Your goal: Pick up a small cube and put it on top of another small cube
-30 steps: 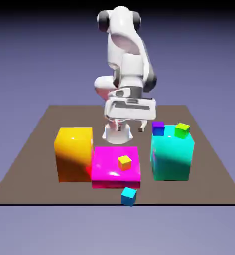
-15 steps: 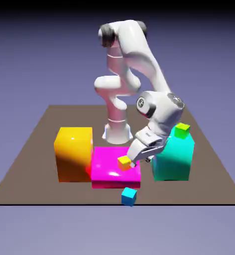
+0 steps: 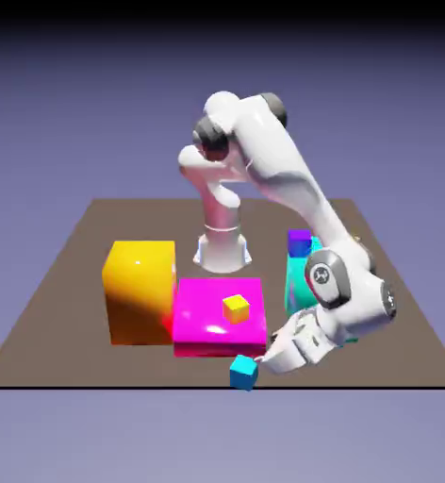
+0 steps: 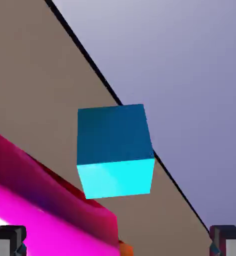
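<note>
With its finger tips spread wide apart at the bottom left and bottom right of the hand view, the gripper (image 4: pixel 119 240) stands open, nothing between the tips. Ahead of them, near the middle of that view, is the small blue-teal cube (image 4: pixel 115 150), one face dark blue and the lower one bright cyan. The black line of the table's edge runs diagonally behind it, from the upper left to the lower right. The magenta block (image 4: pixel 50 220) fills the lower left, with a bit of orange at its end, bottom centre.

In the exterior view, the same cube sits at the lower middle of the frame, by the table's near edge, and the gripper is just beside it on the right, tilted toward it; whether they touch, I cannot tell. The white arm (image 3: pixel 288 174) bends from the upper middle down to the lower right. Above the cube in the frame lies the magenta block, bearing a small yellow cube (image 3: pixel 236 308). The large orange block (image 3: pixel 141 294) stands left of it. Right of centre, the large cyan block (image 3: pixel 300 283) is partly hidden by the arm, with a tiny purple cube (image 3: pixel 300 242) at its top left. Under everything spreads the brown table (image 3: pixel 66 321).
</note>
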Tool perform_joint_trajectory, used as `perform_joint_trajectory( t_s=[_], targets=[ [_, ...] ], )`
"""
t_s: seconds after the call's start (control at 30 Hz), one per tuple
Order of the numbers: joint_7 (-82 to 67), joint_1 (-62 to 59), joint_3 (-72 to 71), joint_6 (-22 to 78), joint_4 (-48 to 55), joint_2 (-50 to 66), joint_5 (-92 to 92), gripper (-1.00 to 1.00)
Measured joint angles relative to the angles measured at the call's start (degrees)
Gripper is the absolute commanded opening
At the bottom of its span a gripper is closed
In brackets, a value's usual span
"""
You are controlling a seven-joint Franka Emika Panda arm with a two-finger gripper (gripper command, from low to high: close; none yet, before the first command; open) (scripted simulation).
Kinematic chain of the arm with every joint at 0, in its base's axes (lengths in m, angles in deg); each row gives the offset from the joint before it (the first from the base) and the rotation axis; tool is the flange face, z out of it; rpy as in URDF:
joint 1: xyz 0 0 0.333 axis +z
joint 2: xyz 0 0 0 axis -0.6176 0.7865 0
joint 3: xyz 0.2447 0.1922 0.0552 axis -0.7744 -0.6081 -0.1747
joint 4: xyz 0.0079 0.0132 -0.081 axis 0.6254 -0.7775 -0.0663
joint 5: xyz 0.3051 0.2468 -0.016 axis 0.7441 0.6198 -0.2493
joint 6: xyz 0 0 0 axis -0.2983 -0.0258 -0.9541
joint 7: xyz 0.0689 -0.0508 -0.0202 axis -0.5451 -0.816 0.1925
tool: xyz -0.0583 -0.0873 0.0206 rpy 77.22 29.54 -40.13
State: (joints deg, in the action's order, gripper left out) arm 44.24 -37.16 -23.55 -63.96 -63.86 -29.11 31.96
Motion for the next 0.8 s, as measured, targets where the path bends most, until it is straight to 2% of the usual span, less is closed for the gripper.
perform_joint_trajectory(
  t_s=[0.13,0.27,0.3,0.53,0.8],
  targets=[
    [-1.5,0.0,-2.7,9.3,7.2,8.3,-5.2,0.00],
    [1.0,-3.6,-1.4,3.7,1.0,8.6,-7.0,0.00],
    [1.2,-4.0,-1.3,3.2,0.4,8.6,-7.2,-1.00],
    [-1.4,0.0,-2.7,9.3,7.2,8.3,-5.1,-1.00],
    [6.0,12.7,-2.3,23.4,10.7,-4.7,14.3,-1.00]
  ],
)
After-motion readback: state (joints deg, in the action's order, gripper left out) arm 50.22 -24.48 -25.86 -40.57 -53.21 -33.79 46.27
